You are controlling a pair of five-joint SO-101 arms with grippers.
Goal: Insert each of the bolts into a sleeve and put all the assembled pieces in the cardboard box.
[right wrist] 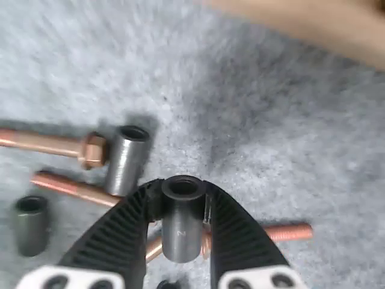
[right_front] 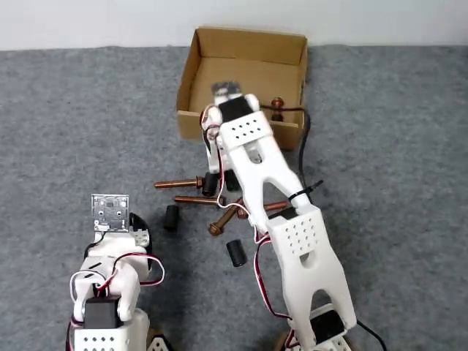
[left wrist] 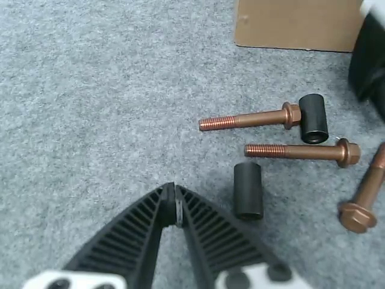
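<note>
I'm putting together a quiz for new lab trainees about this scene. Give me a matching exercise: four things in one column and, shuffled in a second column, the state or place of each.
Things
A. left gripper
B. right gripper
C. cardboard box
D. loose bolts

States
1. lying on the grey carpet
2. shut on a black sleeve
3. shut, with nothing held
4. open at the top, with brown walls

Pairs: A-3, B-2, C-4, D-1
</note>
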